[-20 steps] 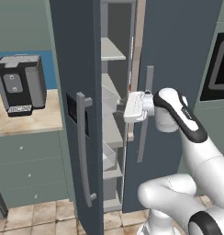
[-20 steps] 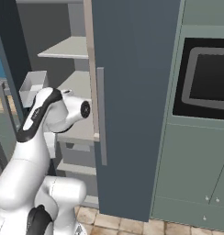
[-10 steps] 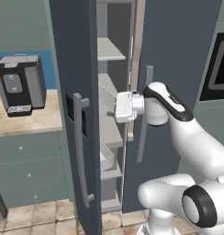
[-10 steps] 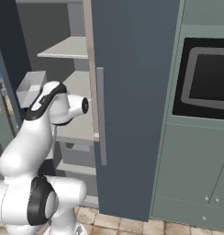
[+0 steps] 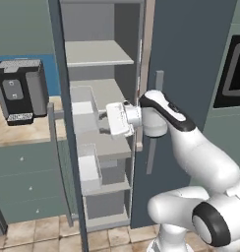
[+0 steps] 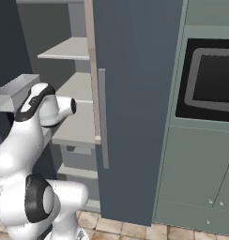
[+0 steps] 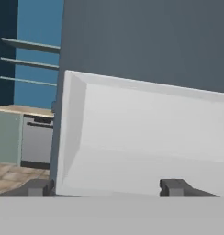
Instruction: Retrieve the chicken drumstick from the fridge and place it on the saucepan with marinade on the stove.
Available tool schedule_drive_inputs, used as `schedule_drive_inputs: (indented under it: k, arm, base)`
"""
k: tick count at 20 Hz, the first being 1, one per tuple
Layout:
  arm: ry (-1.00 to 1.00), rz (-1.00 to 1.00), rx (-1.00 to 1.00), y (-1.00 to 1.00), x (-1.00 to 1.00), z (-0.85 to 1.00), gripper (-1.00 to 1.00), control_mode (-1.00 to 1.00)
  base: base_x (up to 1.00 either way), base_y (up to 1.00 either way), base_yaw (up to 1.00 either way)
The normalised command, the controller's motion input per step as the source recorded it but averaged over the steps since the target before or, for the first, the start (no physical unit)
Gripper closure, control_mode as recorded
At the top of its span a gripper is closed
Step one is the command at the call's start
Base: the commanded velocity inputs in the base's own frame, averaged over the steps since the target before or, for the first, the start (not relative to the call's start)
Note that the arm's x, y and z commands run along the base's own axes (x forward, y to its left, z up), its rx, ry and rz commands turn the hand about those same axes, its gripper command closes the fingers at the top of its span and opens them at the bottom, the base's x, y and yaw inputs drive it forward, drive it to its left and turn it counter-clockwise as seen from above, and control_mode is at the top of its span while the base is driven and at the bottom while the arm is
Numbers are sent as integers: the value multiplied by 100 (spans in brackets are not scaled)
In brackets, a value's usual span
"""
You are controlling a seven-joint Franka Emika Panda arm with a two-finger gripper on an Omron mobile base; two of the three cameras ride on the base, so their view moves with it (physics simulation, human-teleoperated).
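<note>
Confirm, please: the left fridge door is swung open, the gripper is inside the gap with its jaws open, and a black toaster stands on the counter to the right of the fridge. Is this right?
Not quite. The black appliance stands on the counter to the left of the fridge, not the right; the left base view shows it. The rest holds: the left door is swung open and the gripper is open.

Fridge [image 5: 191, 64] top, btm cut off; shelf contents hidden behind arm.
</note>
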Motion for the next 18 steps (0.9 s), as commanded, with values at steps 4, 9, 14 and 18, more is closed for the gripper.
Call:
schedule_drive_inputs:
  k: [4, 9, 14, 18]
  arm:
    - [-6, 12, -1, 100, -35, -38, -100, -100]
    - [-14, 2, 0, 51, -46, 2, -100, -100]
    - [-19, 0, 0, -40, -73, 14, -100, -100]
    - [-6, -13, 0, -90, -71, 2, -100, -100]
  base:
    - [0, 0, 0]
    - [0, 0, 0]
    - [0, 0, 0]
    - [0, 0, 0]
